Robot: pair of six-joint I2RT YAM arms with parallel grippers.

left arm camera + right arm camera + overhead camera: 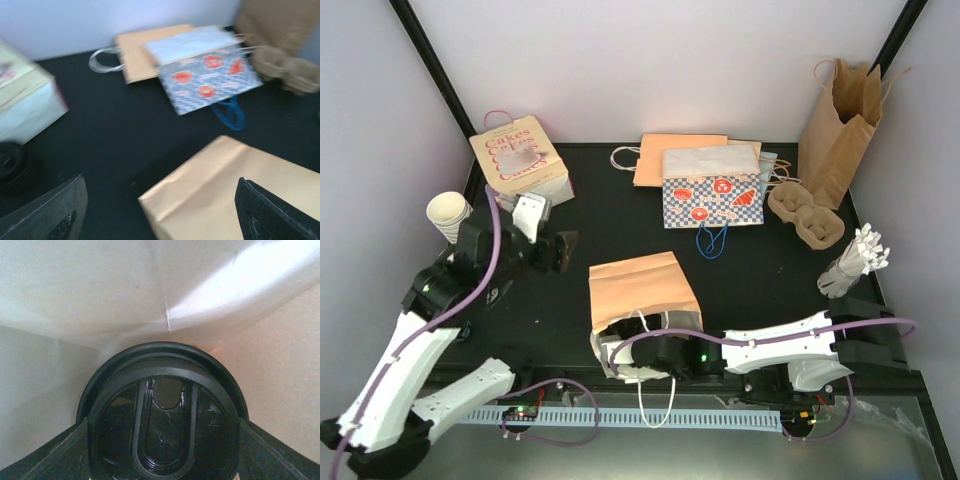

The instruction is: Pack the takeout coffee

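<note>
A tan paper bag lies on its side on the black table, its mouth towards the arms. My right gripper reaches into that mouth. In the right wrist view the takeout coffee shows its round black lid inside the bag's pale walls, and my right gripper is shut on it, one finger on each side of the lid. The top view hides the cup. My left gripper hovers open and holds nothing, left of the bag. In the left wrist view the left gripper sits over a corner of the tan bag.
A cake box and stacked lidless cups stand at the back left. A blue patterned bag lies on a flat tan bag at the back centre. At the right are a pulp cup carrier, a tall brown bag and white utensils.
</note>
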